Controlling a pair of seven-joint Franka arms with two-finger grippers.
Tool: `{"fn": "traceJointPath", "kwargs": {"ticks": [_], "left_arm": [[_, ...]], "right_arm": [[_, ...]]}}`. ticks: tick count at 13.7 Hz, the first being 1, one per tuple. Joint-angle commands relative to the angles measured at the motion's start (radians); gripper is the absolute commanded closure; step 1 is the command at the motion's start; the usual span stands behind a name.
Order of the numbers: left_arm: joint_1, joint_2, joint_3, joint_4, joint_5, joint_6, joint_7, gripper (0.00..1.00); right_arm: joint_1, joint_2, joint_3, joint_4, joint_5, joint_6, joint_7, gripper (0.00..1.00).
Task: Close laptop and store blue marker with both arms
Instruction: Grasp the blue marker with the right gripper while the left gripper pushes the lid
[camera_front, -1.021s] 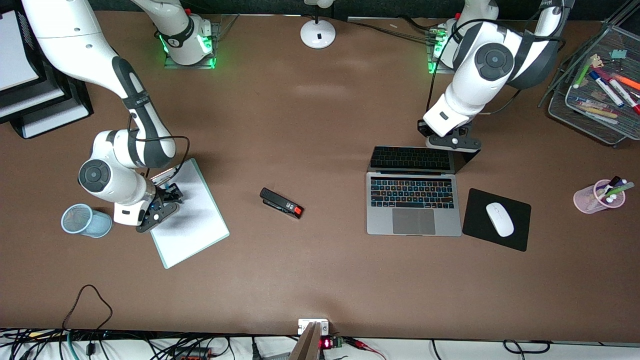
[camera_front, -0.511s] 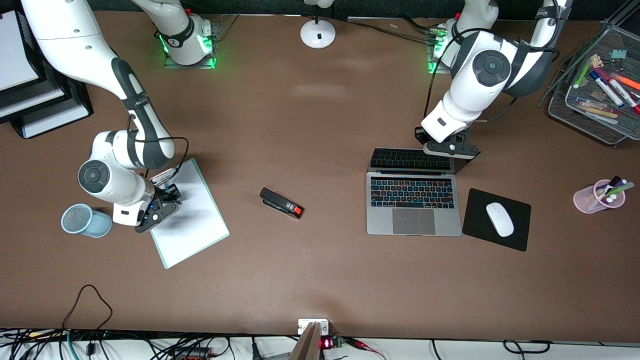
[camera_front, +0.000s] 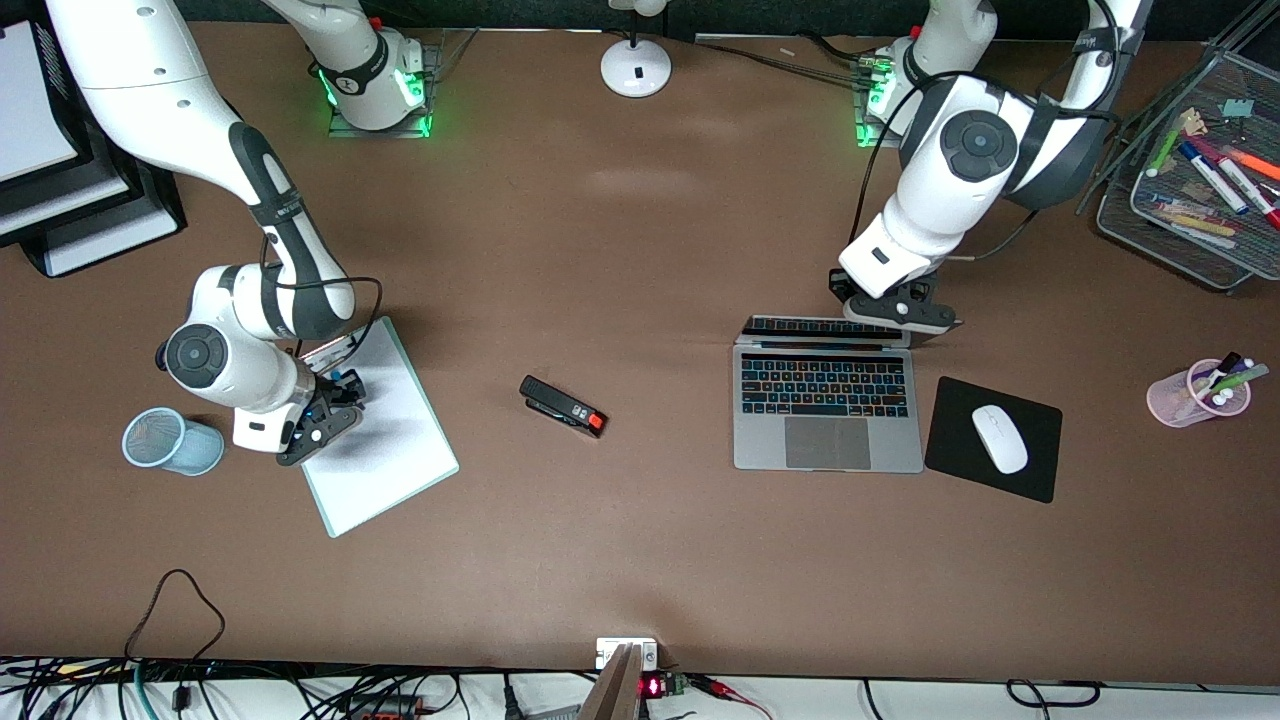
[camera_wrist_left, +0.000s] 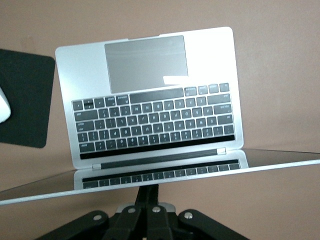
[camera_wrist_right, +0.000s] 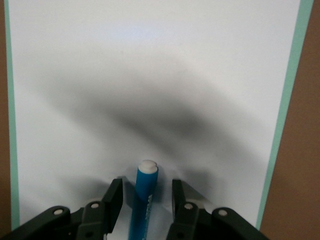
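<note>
1. Sky-blue plastic with a white end: the blue marker (camera_wrist_right: 144, 200) lies flat on a white board (camera_front: 385, 440) with a green rim, toward the right arm's end of the table, beside a blue mesh cup (camera_front: 170, 441).
2. I see the right gripper (camera_wrist_right: 144, 197) low over the board, its fingers (camera_wrist_right: 113, 200) apart on either side of the marker's barrel, not yet clearly touching it.
3. I judge the marker light, stiff and smooth, likely to roll or slip; I would pinch it across the barrel, near its middle.
4. Its long axis runs between the fingers, white end pointing away from the gripper, roughly along the board's length.
5. Silver-grey metal: the laptop (camera_front: 826, 405) sits nearer the left arm's end, beside a black mouse pad (camera_front: 950, 455) with a white mouse (camera_front: 999, 438). Its lid (camera_wrist_left: 280, 162) is partly lowered, top edge still behind the hinge.
6. The left gripper (camera_wrist_left: 150, 210), fingers together, is at the back of the lid.
7. I judge the lid stiff but fragile, best pushed gently near its top edge.
</note>
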Motion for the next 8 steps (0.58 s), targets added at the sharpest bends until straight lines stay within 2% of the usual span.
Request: {"fn": "traceJointPath", "kwargs": {"ticks": [1,5,8], "left_arm": [[0.011,0.064,-0.001,0.045,0.022,0.044,-0.006,1.00],[0.023,0.134,0.012,0.055,0.024,0.150,0.003,1.00],[0.025,0.212,0.028,0.130,0.108,0.158,0.001,1.00]], "right_arm": [[0.003,0.014,0.002,0.013,0.005,0.014,0.007,0.60],[0.003,0.022,0.002,0.017,0.006,0.014,0.007,0.67],[0.006,0.022,0.002,0.017,0.008,0.014,0.007,0.77]]}}
